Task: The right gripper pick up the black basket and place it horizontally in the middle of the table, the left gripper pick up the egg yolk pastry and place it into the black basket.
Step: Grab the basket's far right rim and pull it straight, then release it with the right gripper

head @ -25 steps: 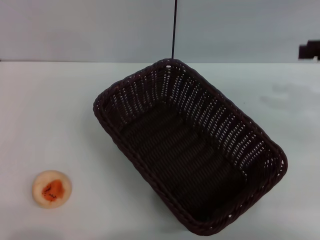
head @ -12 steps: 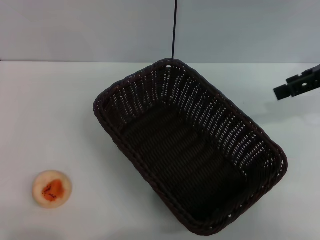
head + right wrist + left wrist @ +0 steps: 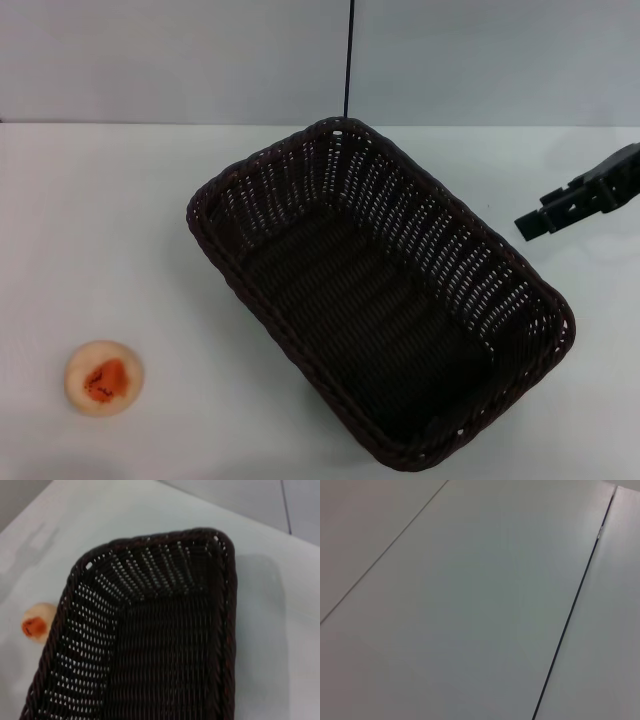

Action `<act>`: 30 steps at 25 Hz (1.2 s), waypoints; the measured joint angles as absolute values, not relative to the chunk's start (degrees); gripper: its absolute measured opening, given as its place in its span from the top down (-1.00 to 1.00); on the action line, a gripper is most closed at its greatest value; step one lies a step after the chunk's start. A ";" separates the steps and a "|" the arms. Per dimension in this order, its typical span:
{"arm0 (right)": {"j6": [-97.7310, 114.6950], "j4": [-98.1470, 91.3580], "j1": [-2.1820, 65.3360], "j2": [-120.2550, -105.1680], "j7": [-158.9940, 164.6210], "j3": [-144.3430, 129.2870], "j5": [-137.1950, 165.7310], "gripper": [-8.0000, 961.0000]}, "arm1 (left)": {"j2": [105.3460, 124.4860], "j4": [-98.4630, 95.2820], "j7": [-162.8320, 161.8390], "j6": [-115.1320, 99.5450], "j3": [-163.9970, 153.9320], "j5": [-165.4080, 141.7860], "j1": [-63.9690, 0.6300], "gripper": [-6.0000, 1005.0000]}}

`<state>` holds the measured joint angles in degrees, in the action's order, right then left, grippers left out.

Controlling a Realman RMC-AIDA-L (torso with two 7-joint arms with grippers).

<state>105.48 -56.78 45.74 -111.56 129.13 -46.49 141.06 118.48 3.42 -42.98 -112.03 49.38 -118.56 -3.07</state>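
Head view: black basket (image 3: 380,295) lies diagonally mid-counter (image 3: 120,230).
Egg yolk pastry (image 3: 104,377): 8 o'clock, well apart.
Right gripper (image 3: 580,203): 2 o'clock, fingers' state unclear.

Soft, even light falls from overhead on the white counter (image 3: 120,220), with no glare. The basket (image 3: 380,300) throws only a faint shadow, clearest in the right wrist view, where the pastry (image 3: 36,621) looks somewhat blurred. The basket's floor is dim, perhaps underexposed.
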 joint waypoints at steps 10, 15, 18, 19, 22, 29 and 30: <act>102.33 -54.41 46.13 -113.33 129.45 -50.00 142.17 -0.48 | 118.47 3.45 -43.00 -112.11 49.32 -118.57 -2.65 -0.48; 100.07 -51.38 46.66 -114.11 129.78 -52.45 142.20 -0.48 | 118.47 3.45 -43.02 -112.14 49.19 -118.57 -2.63 -0.48; 98.67 -49.65 46.94 -114.45 129.96 -53.92 142.21 -0.48 | 118.47 3.51 -43.27 -112.14 49.13 -118.56 -2.56 -0.48; 98.31 -49.18 47.05 -114.52 129.97 -54.25 142.21 -0.47 | 118.47 3.51 -43.27 -112.14 49.13 -118.56 -2.56 -0.48; 97.61 -48.16 47.38 -114.63 129.99 -55.29 142.21 -0.45 | 118.47 3.52 -43.64 -112.05 49.13 -118.57 -2.55 -0.48; 97.38 -48.28 47.45 -115.04 129.38 -55.86 142.21 -0.11 | 118.47 3.52 -43.68 -111.94 49.13 -118.57 -2.67 -0.47; 97.37 -48.30 47.41 -115.05 129.31 -55.87 142.21 -0.03 | 118.47 3.52 -43.68 -111.94 49.13 -118.57 -2.68 -0.47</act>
